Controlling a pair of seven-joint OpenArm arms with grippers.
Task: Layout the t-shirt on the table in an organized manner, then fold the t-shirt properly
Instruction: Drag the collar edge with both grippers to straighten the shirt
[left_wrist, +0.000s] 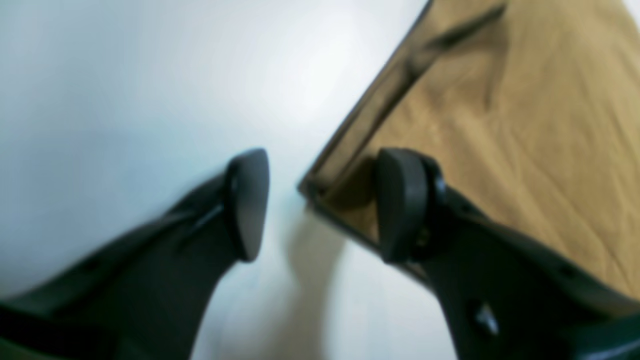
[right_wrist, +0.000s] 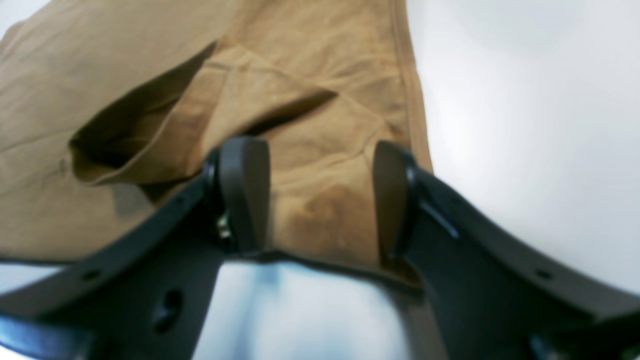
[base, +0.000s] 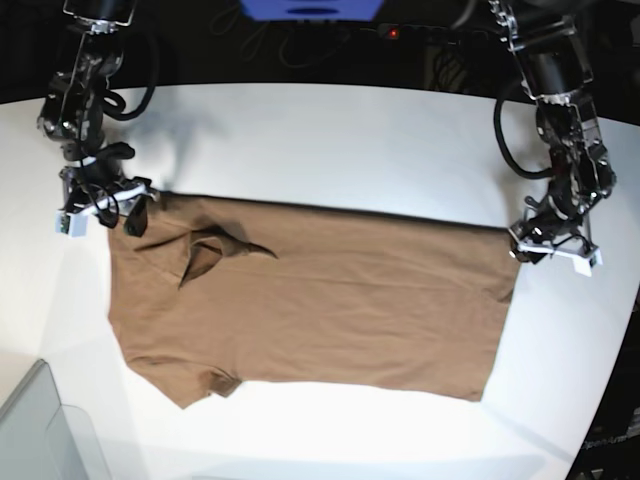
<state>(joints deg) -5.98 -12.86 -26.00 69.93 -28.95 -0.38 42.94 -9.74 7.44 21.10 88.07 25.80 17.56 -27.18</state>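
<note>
A plain brown short-sleeved cloth t-shirt (base: 320, 300) is seen spread flat across the middle of the large smooth white tabletop (base: 330, 140) in the base view, its hem toward the right of the frame and its collar end toward the left. A raised fold of cloth is seen in the shirt's upper left part. The left gripper (left_wrist: 320, 205) is placed at the shirt's upper right corner in the base view; in the left wrist view its jaws are parted, with one finger over the cloth corner, the other over bare tabletop, and nothing clamped. The right gripper (right_wrist: 320, 200) is found at the shirt's upper left corner; its jaws are spread wide, with crumpled cloth lying between them, unpinched. A grey translucent bin corner (base: 40, 430) is seen at the lower left.
</note>
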